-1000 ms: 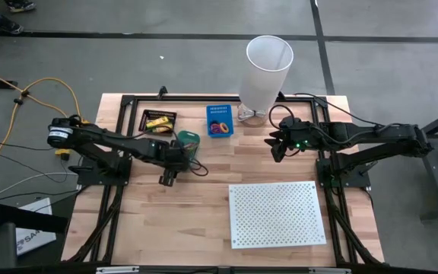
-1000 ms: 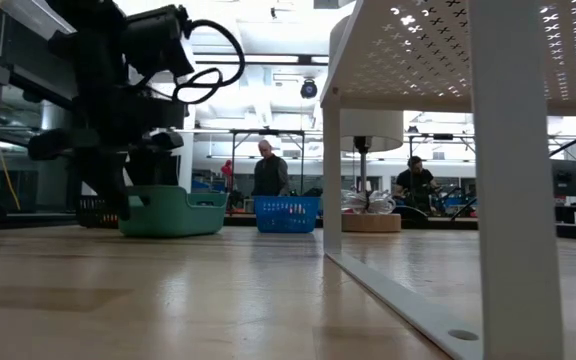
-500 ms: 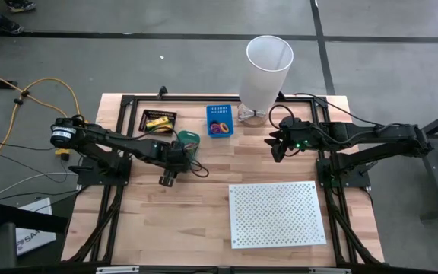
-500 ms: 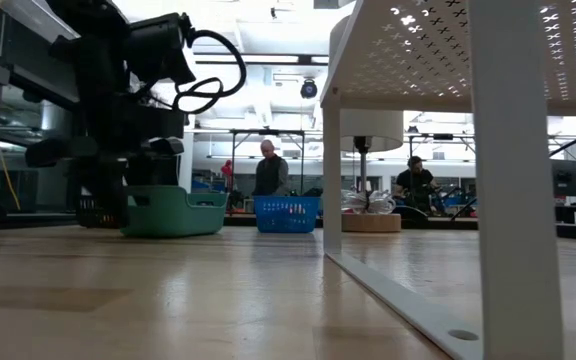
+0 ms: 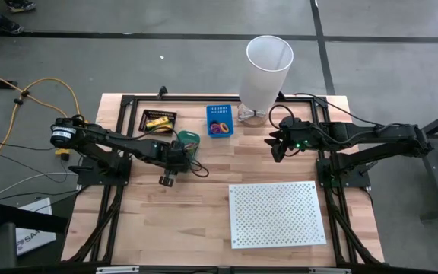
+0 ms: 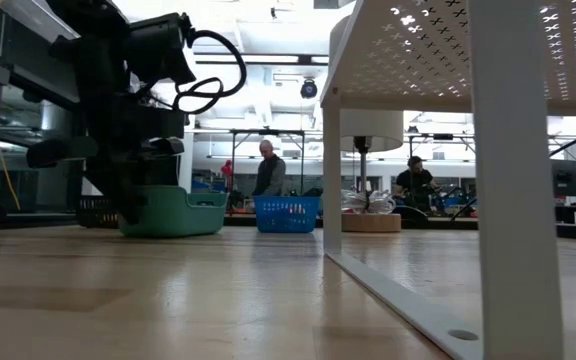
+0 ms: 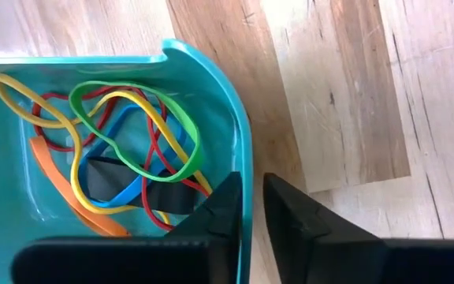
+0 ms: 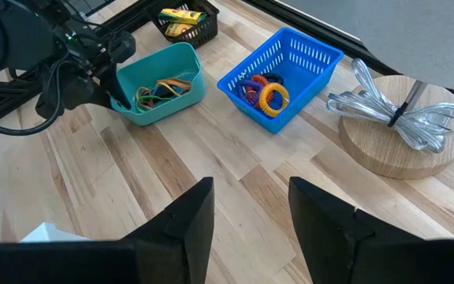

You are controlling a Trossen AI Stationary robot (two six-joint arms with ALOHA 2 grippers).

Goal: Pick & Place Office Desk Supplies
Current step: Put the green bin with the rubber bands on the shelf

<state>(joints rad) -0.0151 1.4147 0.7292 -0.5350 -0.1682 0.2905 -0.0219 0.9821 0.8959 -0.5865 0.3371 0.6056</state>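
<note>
A teal bin (image 5: 189, 140) stands on the table left of centre and holds loose rubber bands (image 7: 124, 158) in yellow, green, red, blue and orange. My left gripper (image 7: 247, 217) points steeply down at the bin's near left corner and is shut on its wall; it also shows in the low view (image 6: 133, 205). My right gripper (image 8: 251, 229) hangs open above the table's far right (image 5: 276, 148), with nothing between its fingers. My left gripper pinches the teal bin's side wall (image 7: 245, 185) at its rim, close to a corner. One finger (image 7: 219, 213) is inside the bin and the other (image 7: 298, 217) outside. The fingers come from above, slanting down. The bin sits flat on the table (image 6: 173, 212).
A black basket with yellow packs (image 5: 160, 121) and a blue basket with coloured rings (image 5: 220, 120) stand at the far edge. A lamp with a tall white shade (image 5: 268, 68) and a wooden disc base with a coiled cable (image 8: 404, 126) stands at the far right. A white perforated board (image 5: 277, 214) on legs fills the near right.
My left gripper has kept its place and its fingers have closed on the teal bin's wall. The bin has stayed on the table.
</note>
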